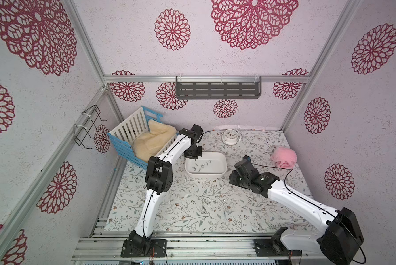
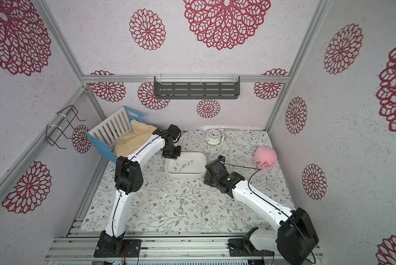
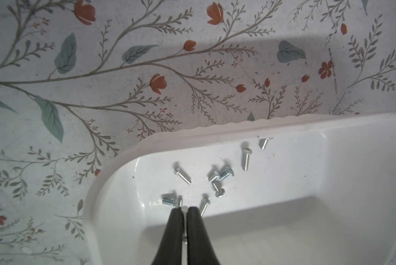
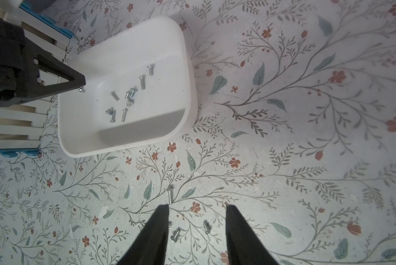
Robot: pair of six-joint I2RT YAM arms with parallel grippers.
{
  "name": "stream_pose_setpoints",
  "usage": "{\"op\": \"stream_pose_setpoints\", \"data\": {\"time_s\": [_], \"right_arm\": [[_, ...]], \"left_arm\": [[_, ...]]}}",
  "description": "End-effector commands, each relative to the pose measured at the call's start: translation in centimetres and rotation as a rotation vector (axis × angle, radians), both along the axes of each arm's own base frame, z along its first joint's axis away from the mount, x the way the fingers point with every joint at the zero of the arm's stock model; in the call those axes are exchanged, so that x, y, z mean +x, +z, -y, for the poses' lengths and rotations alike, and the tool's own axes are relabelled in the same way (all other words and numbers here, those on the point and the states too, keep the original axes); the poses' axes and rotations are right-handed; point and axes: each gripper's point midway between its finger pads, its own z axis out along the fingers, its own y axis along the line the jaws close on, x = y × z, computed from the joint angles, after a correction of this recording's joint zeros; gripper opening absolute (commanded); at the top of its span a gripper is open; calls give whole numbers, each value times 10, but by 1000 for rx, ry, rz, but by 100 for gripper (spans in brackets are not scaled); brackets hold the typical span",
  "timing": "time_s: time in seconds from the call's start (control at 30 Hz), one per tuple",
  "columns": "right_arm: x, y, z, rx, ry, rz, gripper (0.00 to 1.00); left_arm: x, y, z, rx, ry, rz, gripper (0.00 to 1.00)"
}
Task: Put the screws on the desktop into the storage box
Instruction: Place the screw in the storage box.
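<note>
The white storage box (image 1: 206, 176) stands mid-desktop with several screws (image 1: 200, 166) lying in it. My left gripper (image 3: 185, 210) hangs over the box's left end, shut on one screw (image 3: 184, 209) whose shaft runs up between the jaws. The right wrist view also shows the left gripper (image 4: 81, 88) above the box rim (image 4: 192, 96). My right gripper (image 4: 198, 206) hovers open over the leafy desktop (image 4: 284, 137), nothing between its fingers. Loose screws (image 4: 176, 234) lie on the desktop below it, one more (image 4: 170, 195) just beyond the fingertips. Both top views show this cluster (image 1: 207, 203) (image 2: 184, 203).
A blue-and-white crate with cream fleece (image 1: 132, 137) stands at the back left, close to the left arm. A white clock (image 1: 230, 136) sits at the back, a pink fluffy thing (image 1: 284, 157) at the right. A grey shelf (image 1: 217, 88) hangs on the back wall.
</note>
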Motion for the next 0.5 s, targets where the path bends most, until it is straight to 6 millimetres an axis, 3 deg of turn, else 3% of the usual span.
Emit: {"op": "stream_pose_setpoints", "data": {"time_s": [0.0,0.13,0.27,0.47], "right_arm": [[3,7,-2,28,-10,27,45],[3,6,-2,29,-9,26,45],[2,8,-1,28,-9,27,45],[0,8,0,30,-11,25,45]], "left_arm": [[-3,-20,-4,6,12,-50,5],[-5,-30,-4,12,7,-72,7],[-5,-26,-3,9,8,-65,20],[-5,21,-1,-7,-3,26,39]]}}
